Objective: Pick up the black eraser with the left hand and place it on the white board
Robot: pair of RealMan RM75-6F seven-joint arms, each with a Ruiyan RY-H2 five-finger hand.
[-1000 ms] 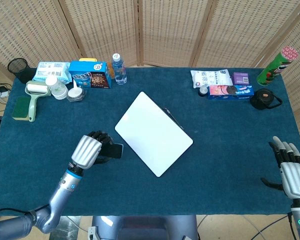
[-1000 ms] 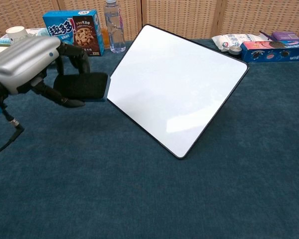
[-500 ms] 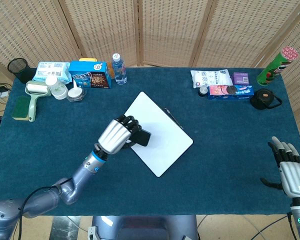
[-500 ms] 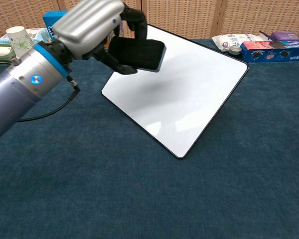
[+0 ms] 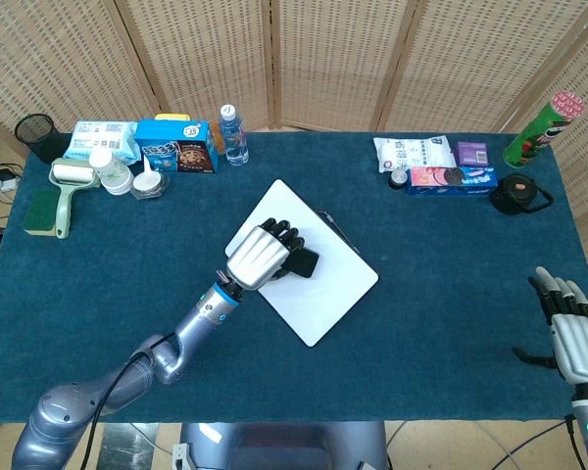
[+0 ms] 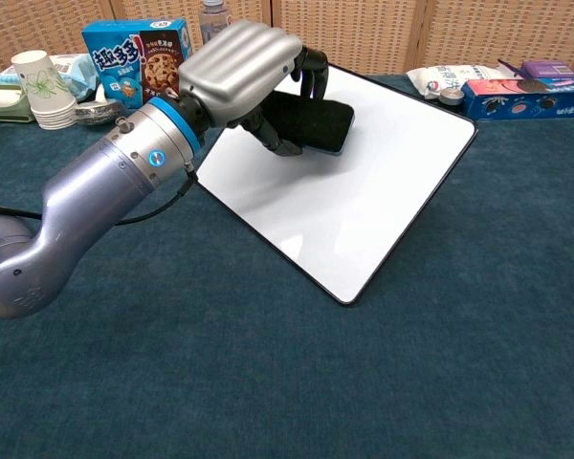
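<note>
Item: black eraser (image 6: 318, 124), currently being gripped by the left hand (image 5: 259, 253), whose fingers are curling over its top and near edge; the eraser is hanging over the upper-middle part of the white board (image 6: 383, 191), clear of the surface. Item: white board, lying flat on the blue table cloth (image 5: 451, 294), turned at an angle to the table edge, with a dark pen-like object (image 5: 335, 227) showing along its far side. Item: right hand (image 5: 574, 333), hovering over the far right edge of the table with fingers extended and holding nothing. Item: background stock, standing well apart from the work: cookie box (image 6: 139, 59), water bottle (image 5: 234, 134), paper cups (image 6: 40, 88), snack packets (image 5: 439, 164), green tube can (image 5: 539, 127), black teapot (image 5: 517, 194), lint roller (image 5: 71, 191). Risk, as a judgement: the step in hand appears to be the set-down, and the remaining hazards are lying in the release. If the fingers are opening while the eraser is tilting, it may be tipping and sliding on the smooth board toward its edge. If the hand is pressing down too firmly, the board itself may be skidding on the cloth. If the fingertips are dragging on withdrawal, they may be pulling the eraser off the board.
</note>
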